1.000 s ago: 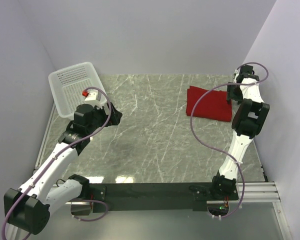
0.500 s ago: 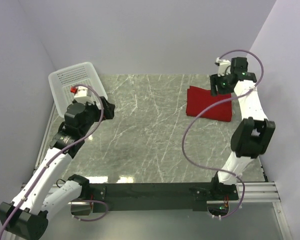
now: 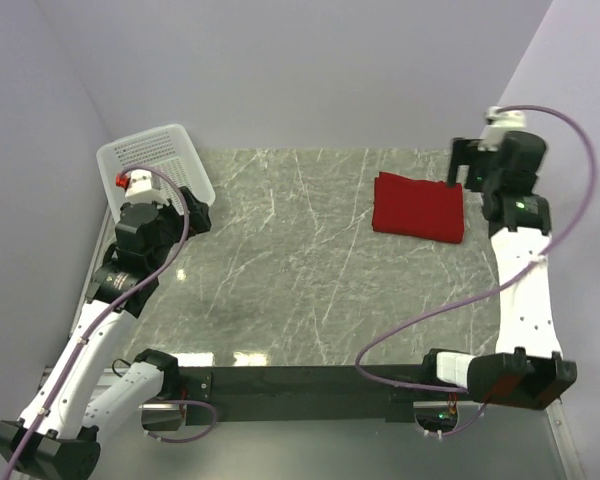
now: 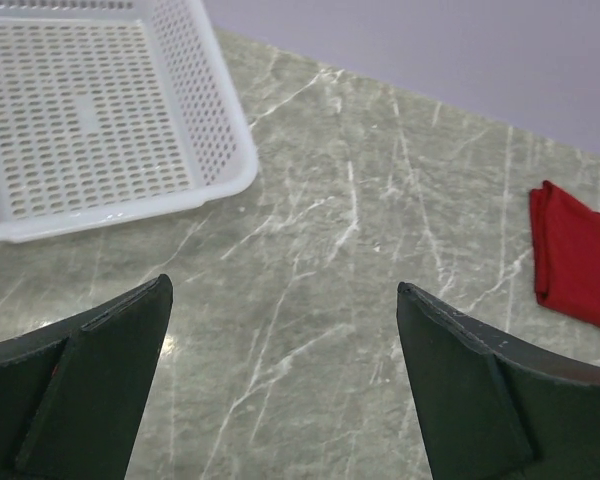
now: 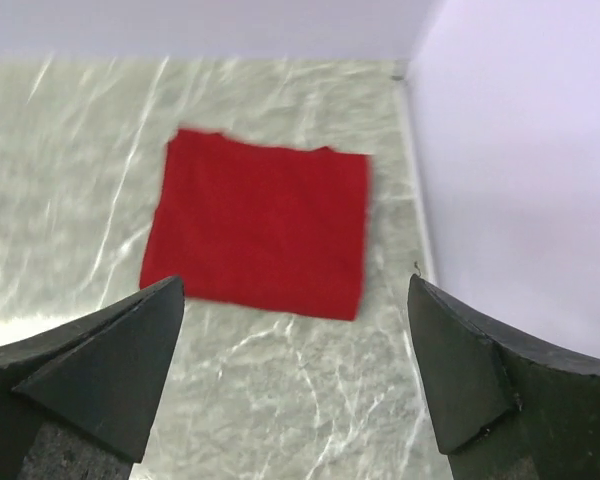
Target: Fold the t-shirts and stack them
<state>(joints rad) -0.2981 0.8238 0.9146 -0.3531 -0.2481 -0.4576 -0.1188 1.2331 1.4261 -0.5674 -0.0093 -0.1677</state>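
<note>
A folded red t-shirt [image 3: 418, 207] lies flat on the marble table at the far right. It also shows in the right wrist view [image 5: 260, 225] and at the right edge of the left wrist view [image 4: 580, 255]. My right gripper [image 3: 460, 162] hangs above the shirt's far right edge, open and empty [image 5: 295, 280], not touching it. My left gripper [image 3: 193, 205] is open and empty [image 4: 283, 285], held above bare table next to the basket at the far left.
A white plastic mesh basket [image 3: 150, 165] stands empty at the back left corner, its near rim in the left wrist view [image 4: 130, 205]. Walls close in the table at the back, left and right [image 5: 520, 150].
My right arm has lifted and swung right, and its gripper now hangs over the shirt's far right edge. My left arm has drawn back left toward the basket.
</note>
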